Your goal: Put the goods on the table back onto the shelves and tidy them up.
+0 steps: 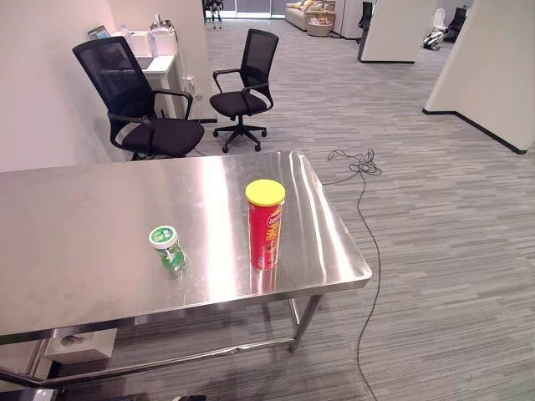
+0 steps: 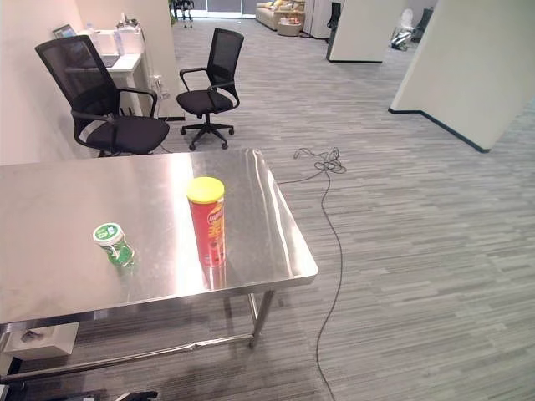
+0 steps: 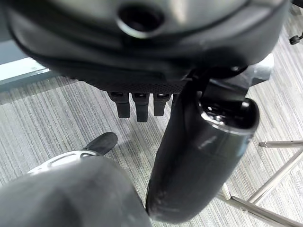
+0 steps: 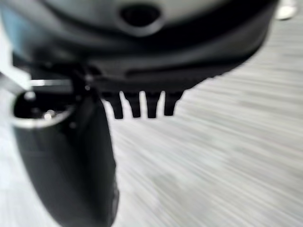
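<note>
A shiny steel table (image 1: pixel 100 225) stands on a grey striped floor (image 1: pixel 435 217). On the table a tall red chip can (image 1: pixel 265 225) with a yellow lid stands straight up, near the table's right end. A small green bottle (image 1: pixel 170 250) with a white and green cap stands to the left of the can, a little apart from it. The two do not touch.

The left hand (image 3: pixel 142 61) hangs down over the floor. Its fingers (image 3: pixel 137 105) point straight down and its thumb (image 3: pixel 199 165) sticks out beside them. The hand is loose and holds nothing. The table's metal legs (image 3: pixel 279 175) show past the thumb, so the can and the bottle are up above this hand, not in it.

The right hand (image 4: pixel 142 52) hangs over the floor too. Its fingers (image 4: pixel 142 104) are straight, its thumb (image 4: pixel 66 161) sits beside them, and it is empty as well.

Behind the table two black office chairs (image 1: pixel 142 100) stand on wheels. A small white desk (image 1: pixel 159 67) sits by the wall next to them.
</note>
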Tool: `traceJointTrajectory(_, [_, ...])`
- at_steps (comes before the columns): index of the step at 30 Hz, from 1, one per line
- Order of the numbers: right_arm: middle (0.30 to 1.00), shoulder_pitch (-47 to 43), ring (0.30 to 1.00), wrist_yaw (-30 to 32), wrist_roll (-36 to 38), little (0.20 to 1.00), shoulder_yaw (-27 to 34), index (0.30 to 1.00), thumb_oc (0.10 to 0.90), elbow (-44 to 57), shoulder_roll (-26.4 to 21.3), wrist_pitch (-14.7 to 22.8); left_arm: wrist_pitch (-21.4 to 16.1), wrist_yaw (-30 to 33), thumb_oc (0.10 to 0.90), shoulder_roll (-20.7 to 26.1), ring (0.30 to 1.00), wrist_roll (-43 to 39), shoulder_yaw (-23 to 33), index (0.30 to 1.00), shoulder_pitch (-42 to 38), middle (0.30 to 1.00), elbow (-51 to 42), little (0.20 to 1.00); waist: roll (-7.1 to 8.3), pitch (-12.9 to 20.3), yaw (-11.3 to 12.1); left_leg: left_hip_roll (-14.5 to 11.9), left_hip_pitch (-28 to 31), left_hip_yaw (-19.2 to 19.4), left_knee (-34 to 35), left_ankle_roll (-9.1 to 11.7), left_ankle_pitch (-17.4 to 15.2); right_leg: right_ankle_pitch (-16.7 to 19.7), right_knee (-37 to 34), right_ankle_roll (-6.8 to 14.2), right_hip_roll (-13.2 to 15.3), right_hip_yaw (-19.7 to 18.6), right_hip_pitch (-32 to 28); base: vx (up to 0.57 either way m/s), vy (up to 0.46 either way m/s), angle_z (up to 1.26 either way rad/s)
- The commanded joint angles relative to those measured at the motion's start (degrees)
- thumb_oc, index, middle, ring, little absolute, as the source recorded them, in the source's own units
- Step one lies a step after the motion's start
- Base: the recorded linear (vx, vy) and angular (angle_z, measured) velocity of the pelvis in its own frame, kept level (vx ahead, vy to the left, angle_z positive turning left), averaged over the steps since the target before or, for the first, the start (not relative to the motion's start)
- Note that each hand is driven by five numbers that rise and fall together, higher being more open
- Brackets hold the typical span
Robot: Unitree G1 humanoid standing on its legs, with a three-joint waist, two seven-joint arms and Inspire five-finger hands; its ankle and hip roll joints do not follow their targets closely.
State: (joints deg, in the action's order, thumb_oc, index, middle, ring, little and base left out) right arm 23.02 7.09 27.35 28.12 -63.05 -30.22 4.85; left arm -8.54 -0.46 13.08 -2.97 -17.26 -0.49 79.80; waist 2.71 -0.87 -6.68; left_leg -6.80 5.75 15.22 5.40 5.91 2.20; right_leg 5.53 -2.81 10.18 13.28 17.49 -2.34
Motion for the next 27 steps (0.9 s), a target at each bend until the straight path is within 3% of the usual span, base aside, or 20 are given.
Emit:
traceJointTrajectory(1, [0.9, -3.4, 0.9, 10.8, -7.5, 0.9, 3.2, 0.9, 0.8, 16.7, -1.7, 6.8, -0.8, 0.3, 0.8, -4.1, 0.9, 3.9, 0.5, 0.9, -1.4, 0.9, 1.4, 0.9, -0.33, -0.1, 0.6, -2.9, -4.3, -3.8, -0.4, 1.3, -1.3, 2.3, 1.8, 4.7, 5.6, -0.9, 0.4, 0.0, 0.0, 0.0])
traceJointTrajectory(4, [0.9, -2.4, 0.9, 14.1, -11.7, 0.9, 6.0, 0.9, 0.8, 25.8, -1.0, 6.6, -0.5, 0.5, 0.8, -4.5, 0.9, 4.3, 1.0, 0.9, -1.3, 0.9, 0.7, 0.9, -0.66, 0.0, 0.4, -2.9, -4.1, -3.8, -0.4, 1.2, -1.6, 2.3, 1.7, 4.7, 5.6, -0.9, 0.2, 0.0, 0.0, 0.0])
traceJointTrajectory(8, [0.9, -1.8, 0.9, 19.8, -26.6, 0.9, 12.8, 0.9, 0.8, 45.7, -5.5, 6.1, 0.0, 0.5, 0.8, -4.6, 0.9, 5.5, 1.9, 0.9, -0.7, 0.9, -0.3, 0.9, -0.79, 0.4, 0.4, -3.1, -3.6, -3.7, -0.4, 1.1, -2.0, 1.7, 1.7, 4.6, 5.5, -0.9, 0.0, 0.02, -0.019, 0.05])
traceJointTrajectory(15, [0.9, -5.6, 0.9, 20.0, -33.9, 0.9, 18.7, 0.9, 0.8, 63.4, -10.4, 7.9, -0.5, 0.3, 0.8, -4.1, 0.9, 7.5, 0.6, 0.9, -0.5, 0.9, -1.7, 0.9, -0.8, 0.9, 1.5, -3.4, -3.5, -3.9, -0.4, 1.3, -2.1, 1.3, 1.2, 4.6, 5.2, -0.5, -0.6, 0.0, 0.0, 0.0])
traceJointTrajectory(16, [0.9, -8.0, 0.9, 18.3, -33.3, 0.9, 19.1, 0.9, 0.8, 69.0, -11.3, 9.5, -0.7, 0.2, 0.8, -4.0, 0.9, 7.8, 0.3, 0.9, -0.1, 0.9, -2.0, 0.9, -0.8, 1.1, 2.1, -3.5, -3.4, -4.0, -0.4, 1.5, -2.1, 1.2, 1.1, 4.6, 5.1, -0.3, -0.8, 0.0, 0.0, 0.0])
traceJointTrajectory(19, [0.9, -11.2, 0.9, 16.2, -30.5, 0.9, 19.1, 0.9, 0.8, 73.7, -12.2, 11.4, -0.9, 0.1, 0.8, -3.9, 0.9, 7.9, 0.0, 0.9, 0.1, 0.9, -2.4, 0.9, -0.77, 1.2, 2.6, -3.6, -3.4, -4.1, -0.4, 1.6, -2.1, 1.1, 0.9, 4.6, 5.0, 0.1, -1.2, 0.01, -0.024, 0.11])
traceJointTrajectory(21, [0.9, -17.4, 0.9, 10.0, -21.6, 0.9, 13.9, 0.9, 0.8, 78.4, -14.9, 14.2, -0.8, -0.3, 0.8, -3.4, 0.9, 7.4, -1.2, 0.9, 0.8, 0.9, -2.7, 0.9, -0.44, 1.7, 4.4, -3.6, -3.5, -4.4, -0.4, 1.9, -1.8, 1.2, 0.5, 4.5, 5.0, 0.7, -1.6, -0.01, -0.019, 0.13])
traceJointTrajectory(23, [0.9, -22.1, 0.9, 5.3, -14.8, 0.9, 7.4, 0.9, 0.8, 78.0, -18.4, 14.3, -0.9, -0.7, 0.8, -3.0, 0.9, 7.0, -1.8, 0.9, 1.2, 0.9, -3.3, 0.9, -0.15, 1.8, 5.5, -3.5, -3.5, -4.5, -0.4, 2.0, -1.7, 1.3, 0.2, 4.5, 5.0, 1.0, -2.0, 0.0, -0.014, 0.07])
traceJointTrajectory(27, [0.9, -26.7, 0.9, 1.7, -10.8, 0.9, 0.8, 0.9, 0.8, 76.2, -21.2, 13.5, -0.8, -1.0, 0.8, -2.9, 0.9, 6.6, -2.1, 0.9, 1.5, 0.9, -3.6, 0.9, -0.07, 1.6, 6.0, -3.4, -3.4, -4.6, -0.4, 2.0, -1.6, 1.5, 0.1, 4.4, 5.0, 1.4, -2.4, -0.01, -0.01, 0.11])
